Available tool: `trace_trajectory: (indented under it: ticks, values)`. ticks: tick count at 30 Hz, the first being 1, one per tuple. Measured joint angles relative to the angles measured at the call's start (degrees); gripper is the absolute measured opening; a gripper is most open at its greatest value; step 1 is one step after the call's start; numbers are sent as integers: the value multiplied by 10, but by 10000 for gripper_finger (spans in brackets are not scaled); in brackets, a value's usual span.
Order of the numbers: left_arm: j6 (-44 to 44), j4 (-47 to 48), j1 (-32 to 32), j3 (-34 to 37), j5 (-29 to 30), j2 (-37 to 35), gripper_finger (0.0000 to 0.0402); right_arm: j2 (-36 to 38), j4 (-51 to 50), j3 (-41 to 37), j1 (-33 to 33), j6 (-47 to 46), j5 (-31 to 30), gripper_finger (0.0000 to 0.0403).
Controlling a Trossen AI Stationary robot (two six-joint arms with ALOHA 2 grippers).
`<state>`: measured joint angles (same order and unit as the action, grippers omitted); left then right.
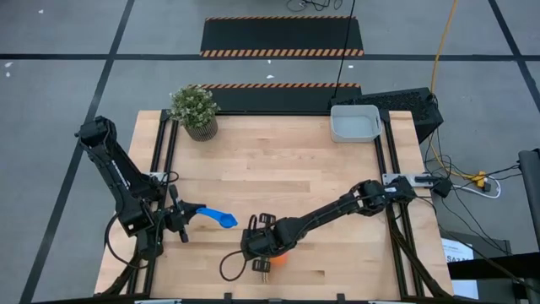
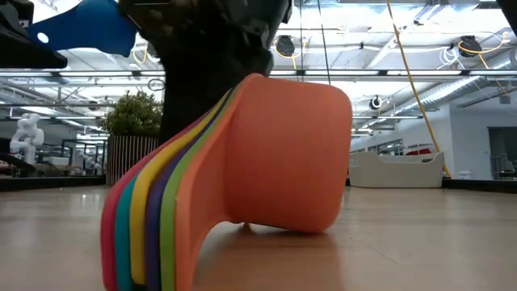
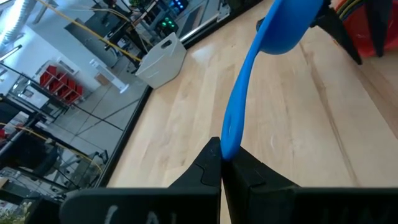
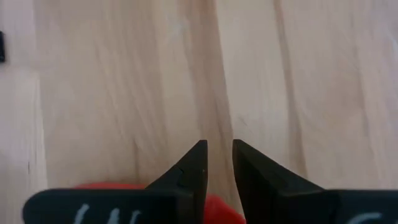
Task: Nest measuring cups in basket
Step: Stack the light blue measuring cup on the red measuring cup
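A nested stack of measuring cups [image 2: 275, 153], orange outermost, lies tipped near the table's front edge, resting on its bowl and on its fanned handles [image 2: 145, 234]. My right gripper [image 1: 263, 249] hangs right over it, pointing steeply down. Its fingertips [image 4: 219, 155] stand a narrow gap apart with bare wood between them, and a red part of the stack [image 4: 214, 208] shows under the fingers. My left gripper [image 1: 186, 213] at the front left is shut on a light-blue cup [image 1: 221, 219]. The light-grey basket [image 1: 354, 124] sits at the far right. My left gripper pinches the free end of the blue cup's handle [image 3: 227, 144] between its two fingertips, coming about level from the table's left. The cup sticks out beyond the fingers toward the stack, bowl [image 3: 283, 28] farthest out, lifted clear of the table. My right gripper: I cannot tell whether it touches the stack.
A potted green plant [image 1: 196, 110] stands at the far left corner. Between the plant, the basket and the two grippers lies bare wooden tabletop [image 1: 287, 169]. Dark rails [image 1: 384, 160] run along the table's left and right sides.
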<state>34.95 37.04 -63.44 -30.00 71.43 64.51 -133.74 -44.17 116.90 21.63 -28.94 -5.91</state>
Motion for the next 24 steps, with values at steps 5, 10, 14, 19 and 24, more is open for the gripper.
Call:
trace_trajectory:
  ticks: [5, 10, 14, 19, 24]
  values:
    - [17, 0, 0, 0, 0, 0, 1, 9, -46, 0, -5, -6, -3, 67]
    - [26, -5, 0, 0, 0, 0, 1, 17, -65, 0, -11, -5, -6, 67]
    - [26, -19, 0, 0, 0, 0, 1, 29, -82, 0, -15, -3, -30, 67]
    - [28, -31, 0, 0, -9, 0, 1, 66, -90, 0, -10, 33, -60, 70]
    - [37, -42, 10, 0, -12, 0, 1, 132, -108, 0, -11, 117, -39, 95]
